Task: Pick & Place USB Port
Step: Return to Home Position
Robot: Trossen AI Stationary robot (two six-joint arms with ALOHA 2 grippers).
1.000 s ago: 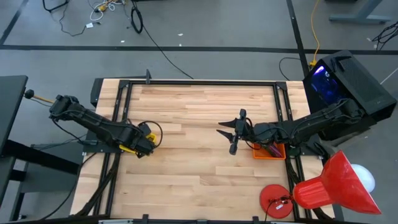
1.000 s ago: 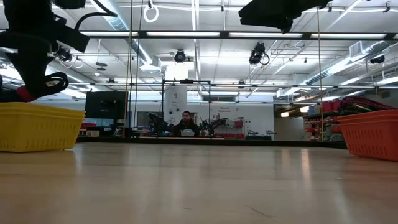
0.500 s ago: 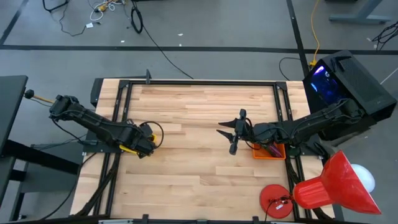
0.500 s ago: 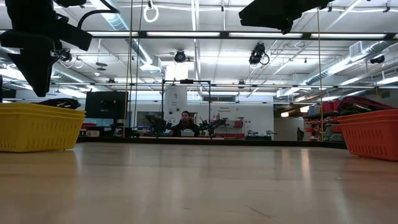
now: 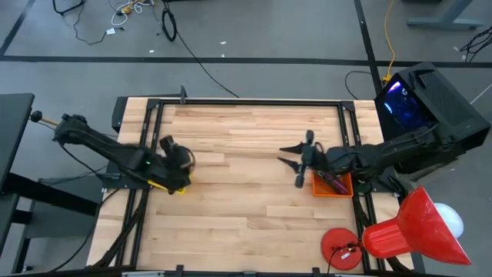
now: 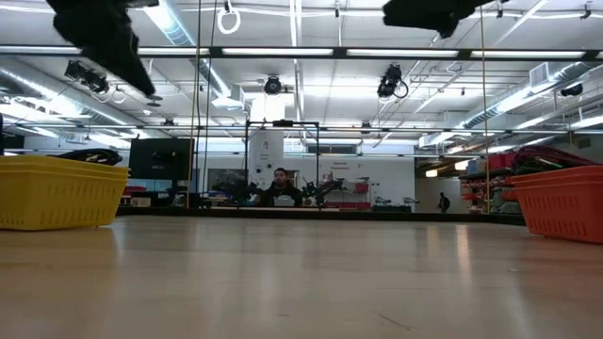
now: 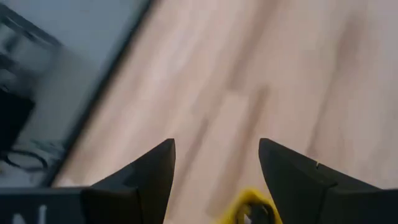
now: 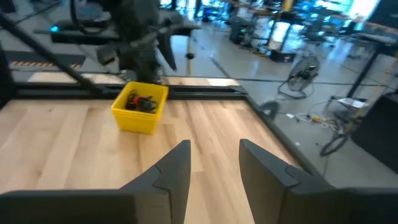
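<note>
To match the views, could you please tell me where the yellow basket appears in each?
High view: yellow basket at left table edge, under the left arm.
Low view: far left.
Left wrist view: a yellow sliver nearest the camera.
Right wrist view: across the table, before that arm.
Shared landmark: left arm.

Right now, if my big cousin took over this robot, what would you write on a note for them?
Left gripper: open, empty, raised near the yellow basket on the table's left side.
Right gripper: open, empty, in the air beside the orange basket on the right side.
Done: black cables lie in the yellow basket; the orange basket holds something too.
Left: I see nothing more to pick up; probably just bring both arms home.
</note>
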